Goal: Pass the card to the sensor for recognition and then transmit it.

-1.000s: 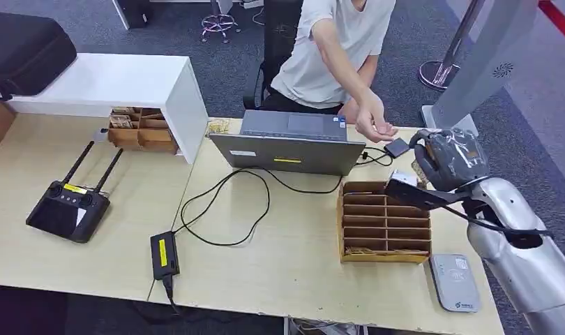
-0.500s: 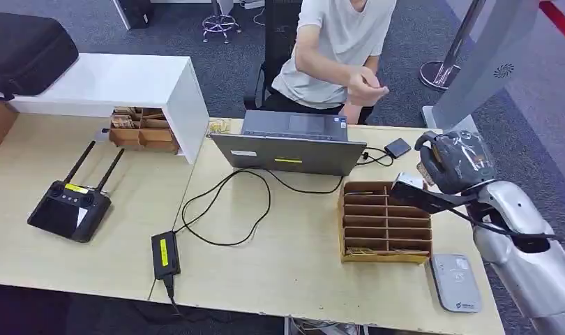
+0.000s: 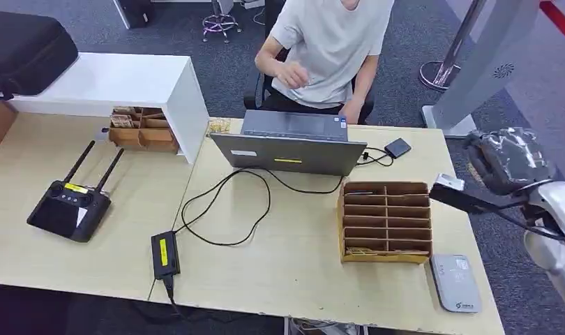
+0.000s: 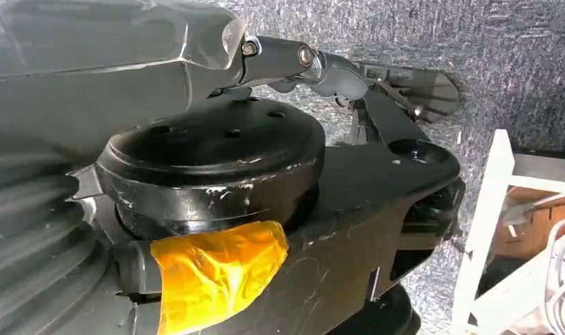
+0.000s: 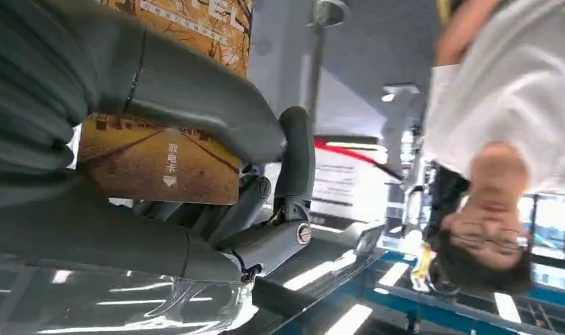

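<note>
Card reader sits at the near right desk corner, nothing on it, so recognition looks undone. Beyond the cardboard sorter, the right hand hovers off the desk edge, fingers clamped on the brown card. Farther off sits a person, the likely recipient. Left hand: fingers open, empty.
</note>
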